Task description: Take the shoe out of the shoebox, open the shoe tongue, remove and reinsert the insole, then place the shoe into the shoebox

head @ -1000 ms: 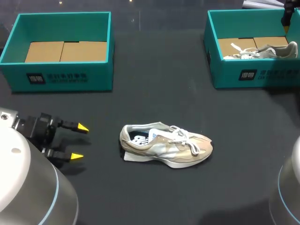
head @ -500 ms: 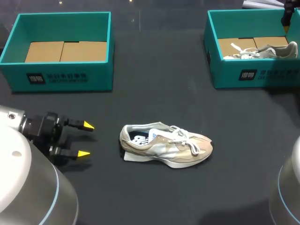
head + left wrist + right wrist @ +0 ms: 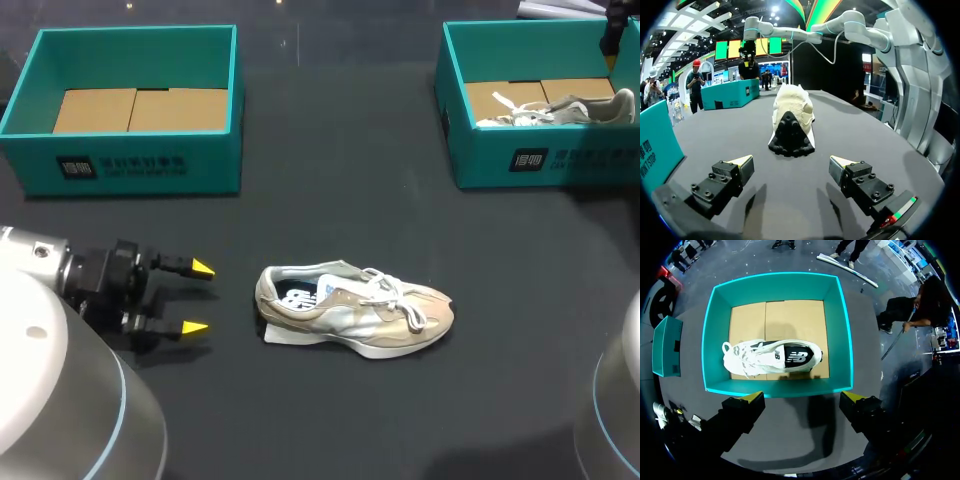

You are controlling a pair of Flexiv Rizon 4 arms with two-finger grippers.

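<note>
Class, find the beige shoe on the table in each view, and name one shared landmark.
Head view: beige shoe mid-table, ahead of the left gripper.
Left wrist view: straight ahead of the gripper, heel nearest.
Right wrist view: partly in it, at the lower left.
Landmark: the teal shoebox holding the white shoe.

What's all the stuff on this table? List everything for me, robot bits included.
left shoebox: one, teal, far left of the table, only its cardboard floor shows inside
right shoebox: one, teal, far right
white shoe: one, white, lying in the right shoebox
beige shoe: one, beige and cream, mid-table, outside both boxes
table: one, dark grey
left claw: one, black with yellow tips, open, facing the beige shoe's heel, apart from it
right claw: one, black with yellow tips, open, above the right shoebox
</note>
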